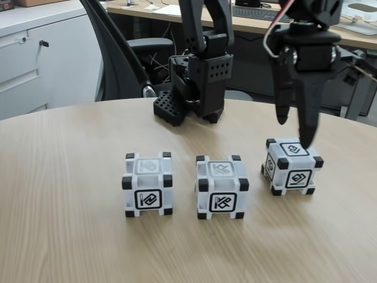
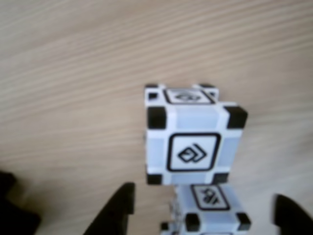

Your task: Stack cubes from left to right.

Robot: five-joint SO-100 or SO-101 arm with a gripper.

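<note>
Three cubes in a row on the table, none stacked yet: left cube, middle cube, right cube. Gripper hangs w/ fingers spread just above the right one, gripping nothing. All stacking's left, I'd say.

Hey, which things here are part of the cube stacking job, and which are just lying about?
Part of the job:
left cube
middle cube
right cube
gripper, open over the right cube

Just lying about:
office chair
white cabinet
keyboard on the back desk
</note>
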